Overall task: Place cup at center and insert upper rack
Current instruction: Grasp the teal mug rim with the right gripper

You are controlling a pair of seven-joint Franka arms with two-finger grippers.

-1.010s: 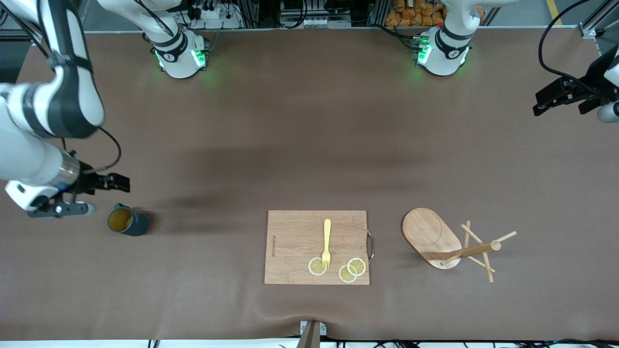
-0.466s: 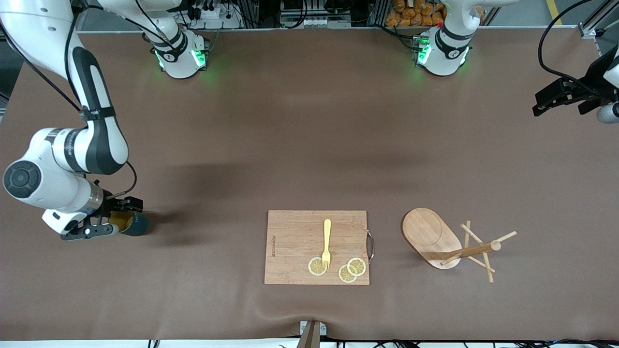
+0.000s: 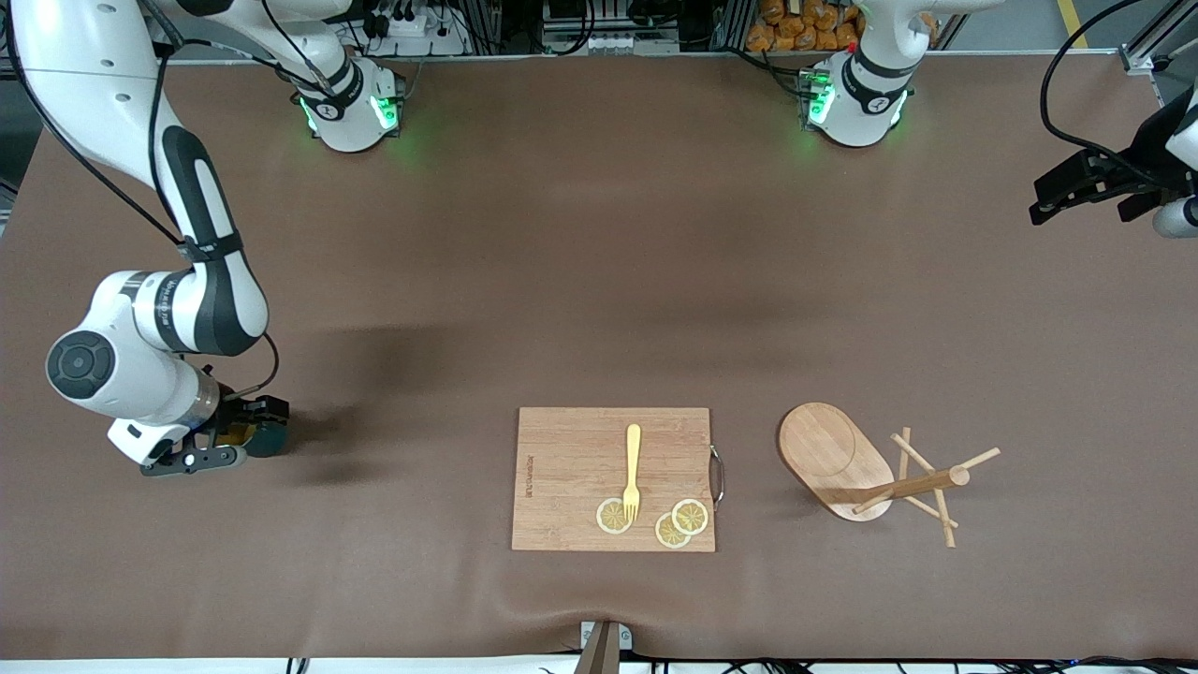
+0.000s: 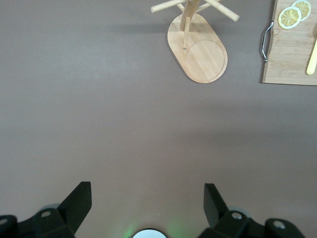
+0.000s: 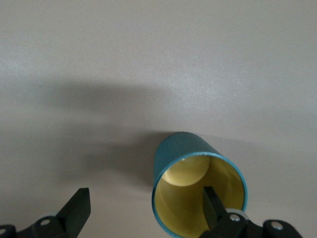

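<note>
Low, the spread right pincer (image 5: pixel 143 210) straddles one cup's (image 5: pixel 198 188) rim; left pincer (image 4: pixel 147 201) waits spread.

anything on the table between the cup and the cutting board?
Nothing: in the front view the brown table is bare between the cup, under the right gripper, and the cutting board.

Cutting board (image 3: pixel 571 468) — fork (image 3: pixel 633 470), lemon slices (image 3: pixel 690 516)

One claw (image 5: pixel 144 210) finger (image 5: pixel 212 204) seemingly inside cup (image 5: pixel 198 191).
</note>
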